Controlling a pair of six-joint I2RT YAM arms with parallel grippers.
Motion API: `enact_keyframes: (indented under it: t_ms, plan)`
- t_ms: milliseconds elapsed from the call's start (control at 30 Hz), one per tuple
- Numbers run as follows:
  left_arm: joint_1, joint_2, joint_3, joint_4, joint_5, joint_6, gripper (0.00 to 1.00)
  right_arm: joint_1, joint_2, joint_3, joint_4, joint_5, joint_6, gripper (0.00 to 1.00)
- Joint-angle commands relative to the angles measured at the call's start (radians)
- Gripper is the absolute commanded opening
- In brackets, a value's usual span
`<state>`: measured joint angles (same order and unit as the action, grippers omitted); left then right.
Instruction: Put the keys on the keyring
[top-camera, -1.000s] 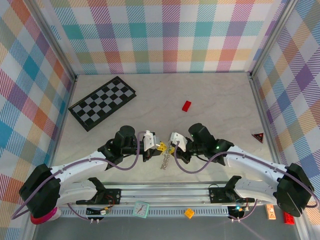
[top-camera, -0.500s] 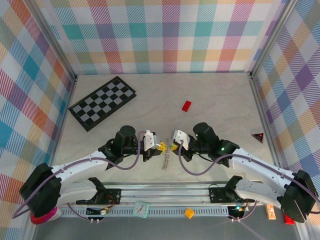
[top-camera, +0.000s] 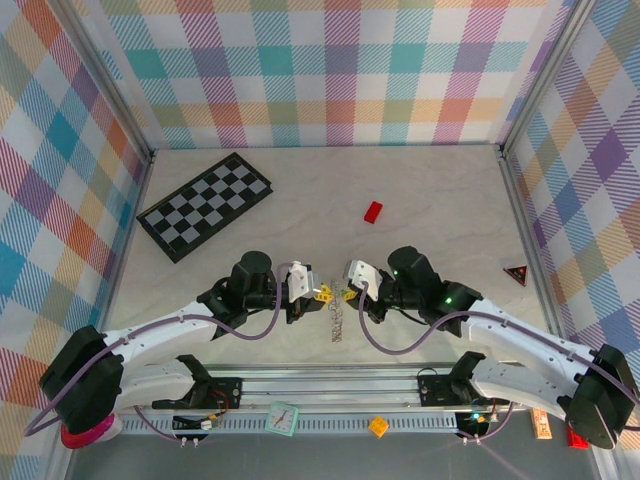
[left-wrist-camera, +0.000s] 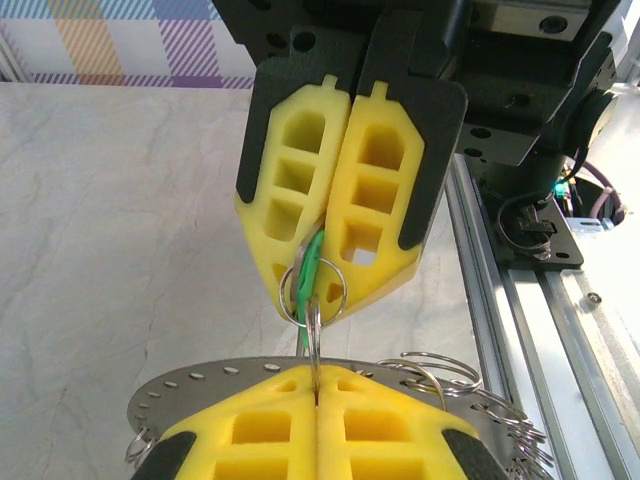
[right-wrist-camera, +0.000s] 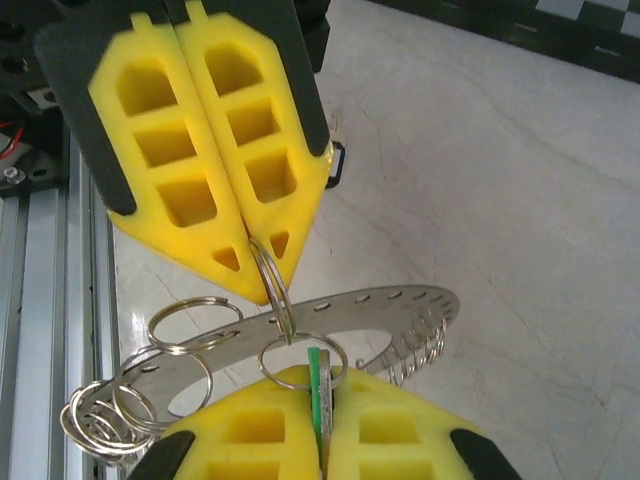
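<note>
— Where were your pincers at that moment?

— Just past the rail (top-camera: 330, 380), tip to tip over the near part of the table (top-camera: 440, 200). My left pincer (top-camera: 322, 294) was squeezed fully shut on one small wire loop (right-wrist-camera: 272, 285) of the keyring (top-camera: 335, 322). The rest of the keyring trailed from that loop, between the two tips and a little nearer to me.

— What did the keyring look like?

— It was a flat silvery plate bent into a ring, with holes along its edge and a bunch of wire loops dangling from one end.

— And the other pincer?

— My right pincer (top-camera: 346, 294) was closed as well, clamped on the green-headed key (right-wrist-camera: 317, 390). The key stood on edge between the pads, just beside the keyring's plate. A little loop lay round the key at my fingertips. I could not tell whether it had passed through the key's hole, because the view there was too crowded.

— What lay beyond?

— The red block (top-camera: 373, 211) lay farther back than the keyring, slightly to its right and well apart from it. Farther back again and well to the keyring's left, the chequerboard (top-camera: 205, 206) lay flat at a slant.
</note>
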<state>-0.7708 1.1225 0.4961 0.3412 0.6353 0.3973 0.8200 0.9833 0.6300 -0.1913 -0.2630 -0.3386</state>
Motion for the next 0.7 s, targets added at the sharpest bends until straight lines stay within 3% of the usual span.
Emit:
enact_keyframes:
  t_ms: [0,133,400,667]
  plan:
    - [-0.006,-0.017,0.013,0.008,0.016,0.012,0.00,0.000,0.053,0.018,-0.072,-0.056,-0.033,0.00]
    - [-0.007,-0.012,0.009,0.025,0.003,0.012,0.00,0.002,0.110,0.059,-0.092,-0.171,-0.017,0.00]
    - [-0.007,0.008,0.021,-0.011,-0.002,0.035,0.00,0.004,0.041,0.028,0.030,-0.035,-0.012,0.00]
    - [-0.007,0.029,0.032,-0.014,0.017,0.037,0.00,0.004,0.043,0.036,0.007,-0.044,-0.016,0.00]
